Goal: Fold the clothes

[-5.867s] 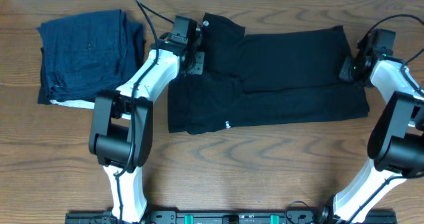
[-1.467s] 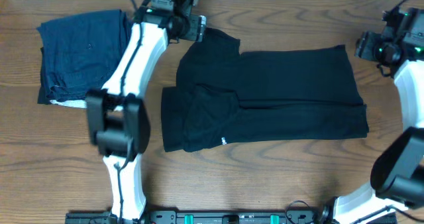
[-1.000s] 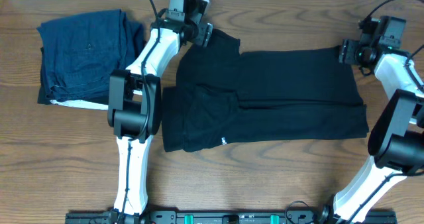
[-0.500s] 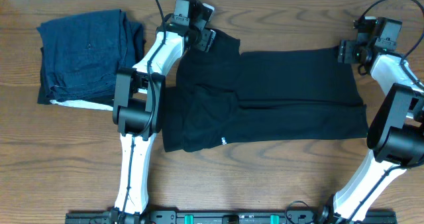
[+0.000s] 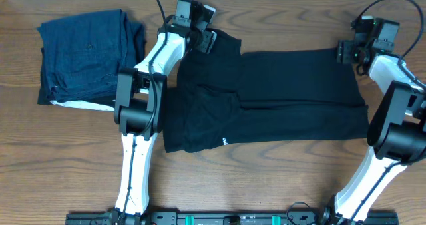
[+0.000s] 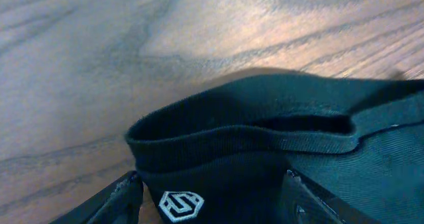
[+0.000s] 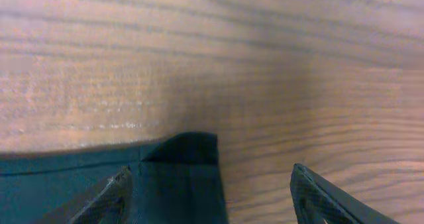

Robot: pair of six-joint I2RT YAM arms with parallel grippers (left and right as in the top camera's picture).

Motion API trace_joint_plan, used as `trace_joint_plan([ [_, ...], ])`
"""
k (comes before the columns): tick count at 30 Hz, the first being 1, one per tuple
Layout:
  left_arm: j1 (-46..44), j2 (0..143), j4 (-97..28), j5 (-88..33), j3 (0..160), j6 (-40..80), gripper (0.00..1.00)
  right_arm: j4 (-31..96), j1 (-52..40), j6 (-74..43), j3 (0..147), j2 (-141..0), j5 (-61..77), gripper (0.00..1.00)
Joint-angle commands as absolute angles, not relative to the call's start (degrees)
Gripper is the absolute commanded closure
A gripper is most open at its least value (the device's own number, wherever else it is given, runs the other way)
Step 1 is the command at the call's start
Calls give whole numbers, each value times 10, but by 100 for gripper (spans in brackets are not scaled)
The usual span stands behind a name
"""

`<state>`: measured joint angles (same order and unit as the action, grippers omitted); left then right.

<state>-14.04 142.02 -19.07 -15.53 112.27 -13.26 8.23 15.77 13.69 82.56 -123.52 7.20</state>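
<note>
Your left gripper (image 5: 204, 38) has closed in on the T-shirt (image 5: 286, 92), jaws apart astride its sleeve end. Your right gripper (image 5: 345, 52), equally spread, straddles a corner. The shirt lies unmoved on the table (image 5: 266, 178).

Left wrist view: the left gripper (image 6: 213, 191) shows only two dark fingertips (image 6: 122, 201) poking up from the bottom edge, the rest cut off. The black T-shirt (image 6: 278, 151) runs out at the bottom and right, and its white logo (image 6: 179, 205) sits right at the lower edge.

Right wrist view: the right gripper (image 7: 209, 187) is just two tips in the bottom corners. One shirt corner shows, clipped by the bottom edge.

Overhead: the white mark (image 5: 226, 143) on the shirt is too small to read. Whether either gripper touches cloth, I can't tell. The navy pile (image 5: 90, 52) hides most of the white layer (image 5: 66, 104) beneath, and the right arm (image 5: 399, 118) slips past the right edge.
</note>
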Motion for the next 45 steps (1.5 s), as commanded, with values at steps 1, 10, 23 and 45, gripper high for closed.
trace_joint_plan([
  [1, -140, 1439, -192, -159, 1137, -117, 32, 79, 153, 145, 832, -1267, 79, 26],
  [10, -140, 1440, -195, -159, 1137, -117, 34, 41, 153, 150, 832, -1293, 78, 24],
  [23, -140, 1440, -198, -159, 1137, -117, 34, 72, 151, 150, 832, -1296, 84, 36],
  [45, -140, 1440, -201, -159, 1137, -93, 38, 72, 149, 150, 832, -1331, 142, 64],
])
